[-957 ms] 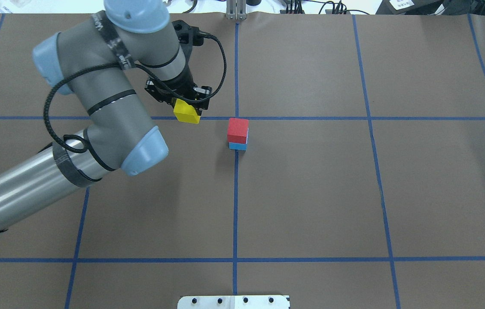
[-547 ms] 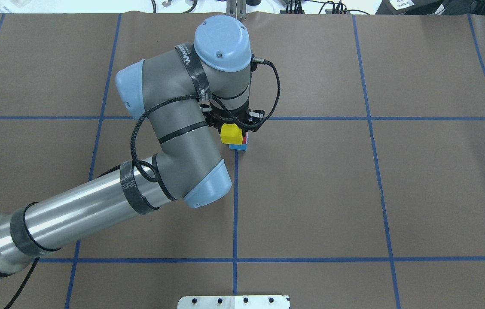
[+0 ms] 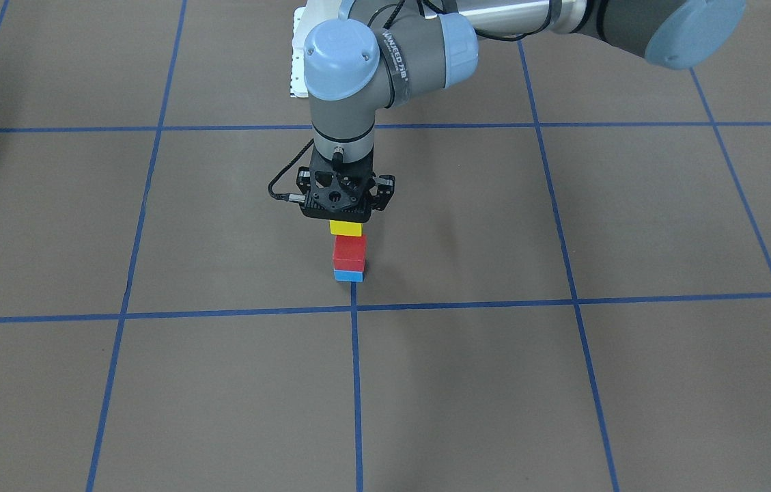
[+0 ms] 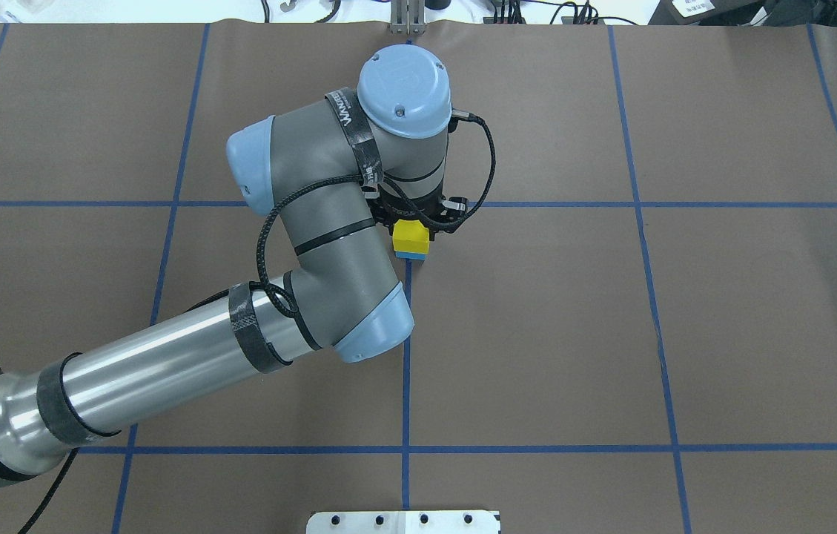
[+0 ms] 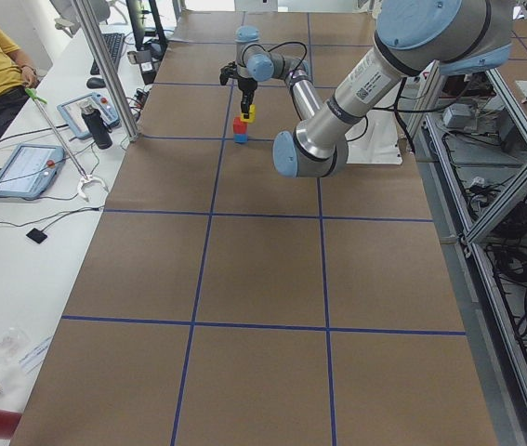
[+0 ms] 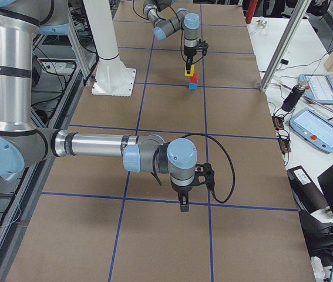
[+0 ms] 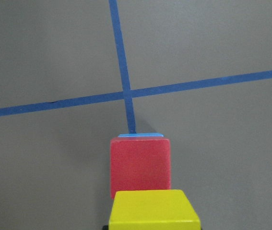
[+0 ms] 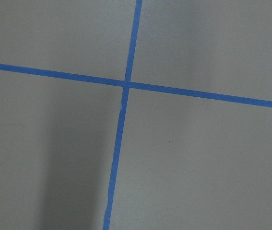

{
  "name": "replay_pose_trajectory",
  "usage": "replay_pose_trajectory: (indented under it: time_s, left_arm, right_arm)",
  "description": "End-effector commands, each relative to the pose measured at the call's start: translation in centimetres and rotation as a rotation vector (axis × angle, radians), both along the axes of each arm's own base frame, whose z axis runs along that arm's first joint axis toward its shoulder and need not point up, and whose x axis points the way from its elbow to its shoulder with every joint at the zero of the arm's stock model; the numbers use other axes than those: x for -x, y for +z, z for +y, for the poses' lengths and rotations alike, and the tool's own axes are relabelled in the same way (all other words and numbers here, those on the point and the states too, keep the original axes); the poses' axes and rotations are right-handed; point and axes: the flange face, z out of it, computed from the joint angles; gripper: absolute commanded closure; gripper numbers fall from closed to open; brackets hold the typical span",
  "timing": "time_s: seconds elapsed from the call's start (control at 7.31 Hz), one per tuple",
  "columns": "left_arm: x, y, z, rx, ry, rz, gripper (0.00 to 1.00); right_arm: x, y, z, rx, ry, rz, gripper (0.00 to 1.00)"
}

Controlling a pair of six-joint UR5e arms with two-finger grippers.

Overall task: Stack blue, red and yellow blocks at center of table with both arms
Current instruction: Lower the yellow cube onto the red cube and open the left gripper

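Item: left gripper [image 3: 347,220], centre of the front-facing frame, pointing straight down, clamped on the yellow block [image 3: 347,229].
Item: red block [image 3: 349,255], below the yellow one but a little to one side; whether they touch cannot be told.
Item: blue block [image 3: 349,276], under the red, resting on the table [image 3: 563,383] just above a tape crossing.
Item: right gripper [image 6: 183,204], lower middle of the right-side view, well apart from the stack; empty, but whether open or closed cannot be told.

The left arm [image 4: 159,367] is a shiny silver tube with grey joints, round light-blue caps [image 4: 403,89], a looping black cable [image 4: 260,245], and a black band [image 4: 350,122] with white letters, too small to read.
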Motion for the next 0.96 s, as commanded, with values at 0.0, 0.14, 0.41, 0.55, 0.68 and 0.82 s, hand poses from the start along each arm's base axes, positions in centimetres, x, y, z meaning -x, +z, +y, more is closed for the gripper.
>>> replay_pose_trajectory:
  time_s: [0.0, 0.14, 0.41, 0.55, 0.68, 0.82]
  left_arm:
    - [-0.5, 0.8, -0.9, -0.004, -0.006, 0.002, 1.0]
    - [-0.3, 0.8, -1.2, -0.005, -0.01, 0.002, 1.0]
    - [0.4, 0.8, -1.9, -0.004, -0.023, 0.002, 1.0]
    - [0.7, 0.7, -2.2, -0.005, -0.027, 0.004, 1.0]
    - [0.6, 0.8, -2.3, -0.002, -0.028, 0.0, 1.0]
    - [0.6, 0.8, -2.3, 0.006, -0.035, 0.001, 1.0]
  right_arm:
    - [0.0, 0.0, 0.0, 0.001, 0.001, 0.0, 0.0]
    - [0.0, 0.0, 0.0, 0.0, -0.001, 0.0, 0.0]
    - [0.0, 0.0, 0.0, 0.0, 0.0, 0.0, 0.0]
    - [0.0, 0.0, 0.0, 0.0, 0.0, 0.0, 0.0]
    - [0.0, 0.1, 0.0, 0.001, 0.0, 0.0, 0.0]
    - [0.0, 0.0, 0.0, 0.0, -0.002, 0.0, 0.0]
